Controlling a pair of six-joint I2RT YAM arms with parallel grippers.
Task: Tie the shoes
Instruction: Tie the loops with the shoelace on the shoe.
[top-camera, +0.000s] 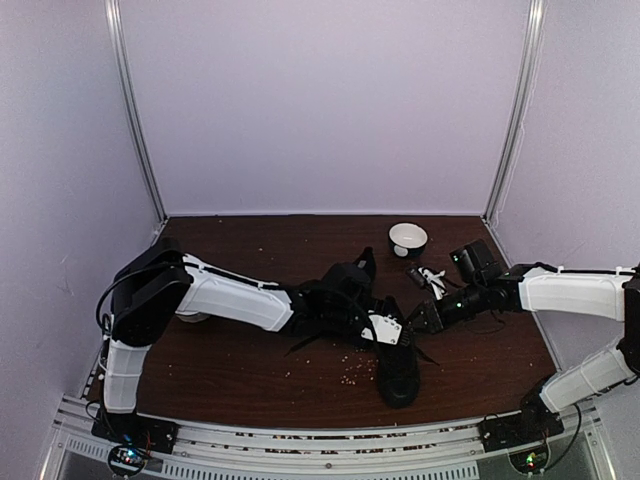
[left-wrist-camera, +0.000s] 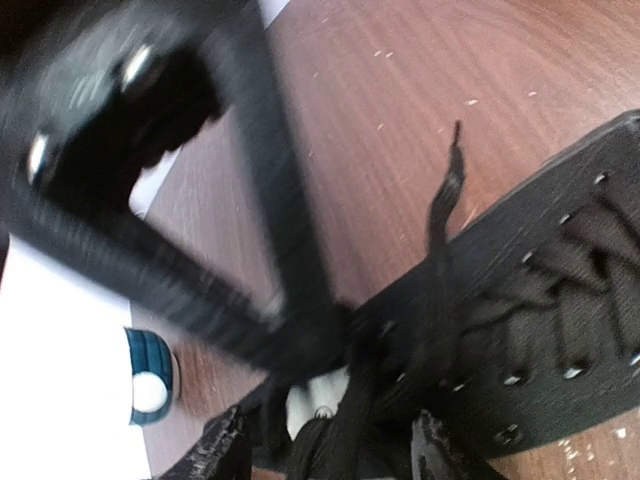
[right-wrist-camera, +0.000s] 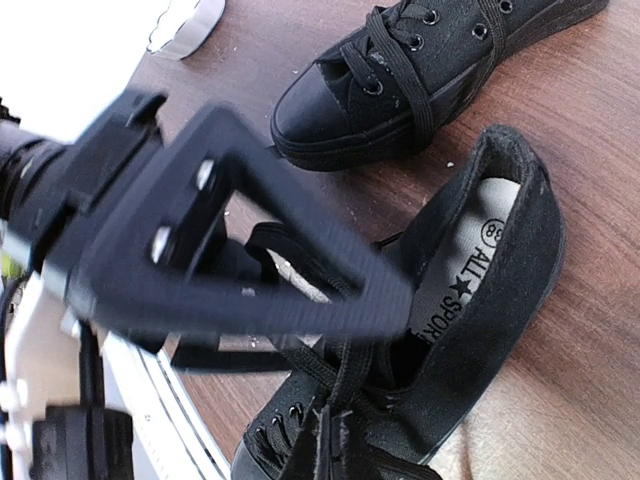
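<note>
Brown table (top-camera: 250, 370), pair of black shoes (top-camera: 352, 278) lying about the middle, one just behind the other. Both arms crowded over the nearer shoe (right-wrist-camera: 500, 290). No bow anywhere yet, strands loose on both, ends trailing on the wood. Early going by the look of it, probably working the first knot, other shoe not started. On the left gripper (left-wrist-camera: 330, 455), jaws apart, strands running between, nothing pinched. On the right gripper (right-wrist-camera: 333, 440), jaws clamped tight on a lace (right-wrist-camera: 350, 375).
</note>
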